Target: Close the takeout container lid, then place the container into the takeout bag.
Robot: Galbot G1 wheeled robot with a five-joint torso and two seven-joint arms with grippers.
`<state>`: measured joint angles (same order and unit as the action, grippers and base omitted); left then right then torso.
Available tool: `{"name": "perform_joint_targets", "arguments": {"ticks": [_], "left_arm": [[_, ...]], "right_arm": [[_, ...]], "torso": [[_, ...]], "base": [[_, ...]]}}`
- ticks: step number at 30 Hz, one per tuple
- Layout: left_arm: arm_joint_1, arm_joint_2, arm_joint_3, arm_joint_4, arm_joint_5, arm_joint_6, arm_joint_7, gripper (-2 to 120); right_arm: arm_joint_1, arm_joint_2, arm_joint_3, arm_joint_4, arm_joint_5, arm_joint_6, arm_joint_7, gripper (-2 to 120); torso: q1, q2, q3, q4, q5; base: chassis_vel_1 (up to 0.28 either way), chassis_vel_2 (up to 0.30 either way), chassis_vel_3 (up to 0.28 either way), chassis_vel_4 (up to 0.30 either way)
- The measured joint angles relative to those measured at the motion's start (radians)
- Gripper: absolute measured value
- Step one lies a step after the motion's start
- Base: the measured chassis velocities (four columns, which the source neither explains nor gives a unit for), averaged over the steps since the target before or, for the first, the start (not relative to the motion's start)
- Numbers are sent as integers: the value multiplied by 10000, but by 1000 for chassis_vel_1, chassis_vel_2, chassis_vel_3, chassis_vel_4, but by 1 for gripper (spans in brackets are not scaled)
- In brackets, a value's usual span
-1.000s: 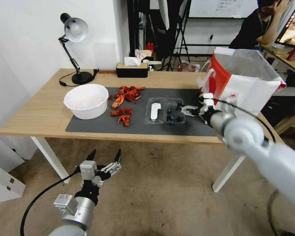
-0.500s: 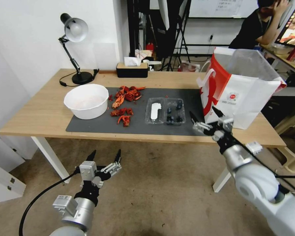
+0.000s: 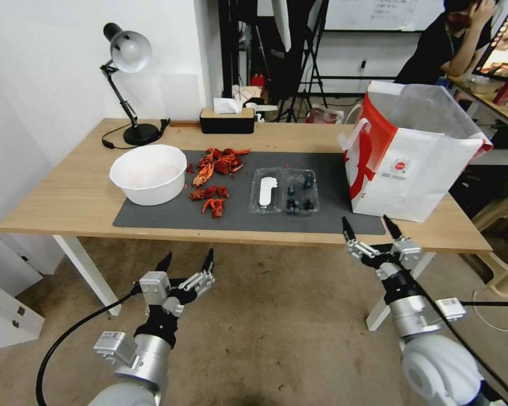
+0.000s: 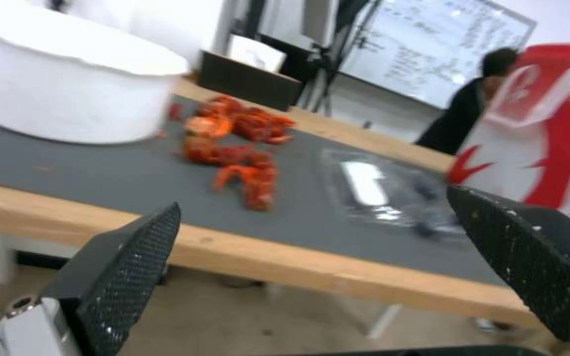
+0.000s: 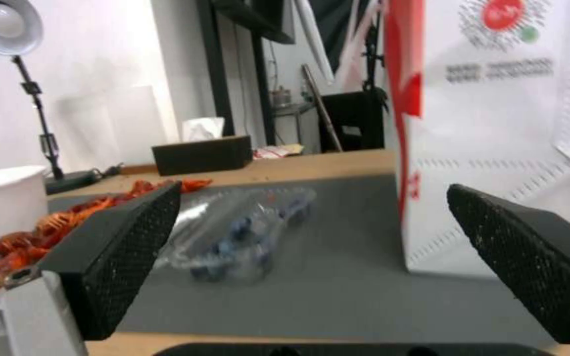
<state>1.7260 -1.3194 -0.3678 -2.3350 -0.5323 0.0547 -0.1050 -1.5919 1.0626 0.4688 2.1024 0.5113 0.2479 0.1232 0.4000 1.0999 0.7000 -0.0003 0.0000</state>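
The clear takeout container lies open on the grey mat, dark blueberries in its right half; it also shows in the wrist views. Its lid, white label up, lies flat to the left, also seen as the lid. The white and red takeout bag stands upright at the table's right end, mouth open. My right gripper is open, just off the table's front edge, in front of the bag. My left gripper is open, above table height in front of the table.
A round white bowl sits at the mat's left end, red crayfish shells beside it. A black tissue box and desk lamp stand at the back. The table's front edge lies between grippers and objects.
My right gripper has drawn back from the container's right side, off the table, to in front of its front edge. The left gripper has shifted slightly. Container and lid stay open.
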Motion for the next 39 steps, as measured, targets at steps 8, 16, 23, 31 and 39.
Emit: {"name": "perform_joint_targets", "arguments": {"ticks": [8, 16, 23, 31, 39], "left_arm": [[-1258, 956, 815, 240, -2346, -93, -914, 100], [-3879, 1412, 1787, 502, -6035, 662, -3239, 100], [-6263, 1195, 2748, 1223, -8487, 1312, -5657, 100], [-8256, 1111, 3871, 2509, -9061, 1374, -6651, 100], [-10251, 1015, 4860, 3395, -10576, 1769, -8518, 100]], "right_arm": [[-399, 274, 108, 35, -144, 26, -48, 100], [-750, 469, 281, 93, -286, 14, -49, 100], [-993, 497, 539, 150, -308, -23, -37, 100], [-1169, 559, 669, 152, -309, -42, -13, 100], [-1220, 790, 650, -1, -630, -47, -1, 100]], "torso": [[0, 0, 0, 4, -1], [0, 0, 1, 3, 0], [1, 0, 1, 1, -2], [1, -1, 2, 3, 2], [1, 0, 1, 4, 1]], "base": [[0, 0, 0, 0], [0, 0, 0, 0], [0, 0, 0, 0], [0, 0, 0, 0], [0, 0, 0, 0]]}}
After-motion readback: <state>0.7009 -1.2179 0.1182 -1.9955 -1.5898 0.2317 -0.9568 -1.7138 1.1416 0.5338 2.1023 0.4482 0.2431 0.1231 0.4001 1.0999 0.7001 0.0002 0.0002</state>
